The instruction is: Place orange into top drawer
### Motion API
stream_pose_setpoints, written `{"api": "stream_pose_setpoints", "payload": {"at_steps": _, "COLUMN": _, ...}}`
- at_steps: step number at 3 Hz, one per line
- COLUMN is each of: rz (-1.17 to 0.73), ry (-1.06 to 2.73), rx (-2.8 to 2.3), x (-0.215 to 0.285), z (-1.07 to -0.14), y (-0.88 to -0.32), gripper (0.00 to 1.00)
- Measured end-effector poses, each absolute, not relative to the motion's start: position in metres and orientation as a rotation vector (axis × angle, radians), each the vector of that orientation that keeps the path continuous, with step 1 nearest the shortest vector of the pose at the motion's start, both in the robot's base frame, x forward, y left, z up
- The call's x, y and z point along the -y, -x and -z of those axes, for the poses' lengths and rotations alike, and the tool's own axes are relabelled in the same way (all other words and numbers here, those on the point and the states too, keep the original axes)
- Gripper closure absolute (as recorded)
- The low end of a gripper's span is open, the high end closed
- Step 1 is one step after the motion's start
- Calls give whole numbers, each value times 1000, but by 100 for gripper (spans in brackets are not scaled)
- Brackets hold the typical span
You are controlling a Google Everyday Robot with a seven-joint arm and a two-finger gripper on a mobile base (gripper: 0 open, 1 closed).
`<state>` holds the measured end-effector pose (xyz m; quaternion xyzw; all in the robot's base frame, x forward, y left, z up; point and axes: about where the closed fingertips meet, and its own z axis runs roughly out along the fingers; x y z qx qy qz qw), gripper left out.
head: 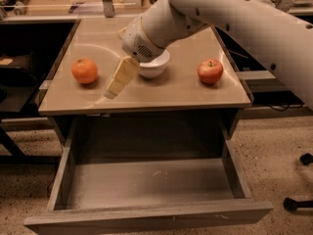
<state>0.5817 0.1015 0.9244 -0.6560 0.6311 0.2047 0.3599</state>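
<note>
The orange (84, 70) sits on the left side of the tan table top (176, 89). My gripper (111, 91) hangs over the table just right of the orange, a short gap between them, its pale fingers (121, 77) pointing down and to the left. It holds nothing that I can see. The top drawer (146, 182) is pulled wide open below the table's front edge; its grey floor is bare.
A white bowl (154, 66) stands mid-table, partly behind my wrist. A red-yellow apple (210, 71) sits at the right. My arm (234, 18) crosses from the upper right. Dark shelving stands on both sides, and a chair caster (293, 203) is on the floor at right.
</note>
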Motion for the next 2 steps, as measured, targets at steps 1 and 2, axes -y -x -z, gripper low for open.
{"api": "stream_pose_setpoints", "payload": {"at_steps": 1, "rz": -543, "ry": 1688, "rx": -1615, "x": -116, "z": -912, "y": -595, "gripper": 0}}
{"api": "stream_pose_setpoints", "payload": {"at_steps": 2, "rz": -491, "ry": 1641, "rx": -1670, "x": -160, "z": -895, "y": -660, "gripper": 0}}
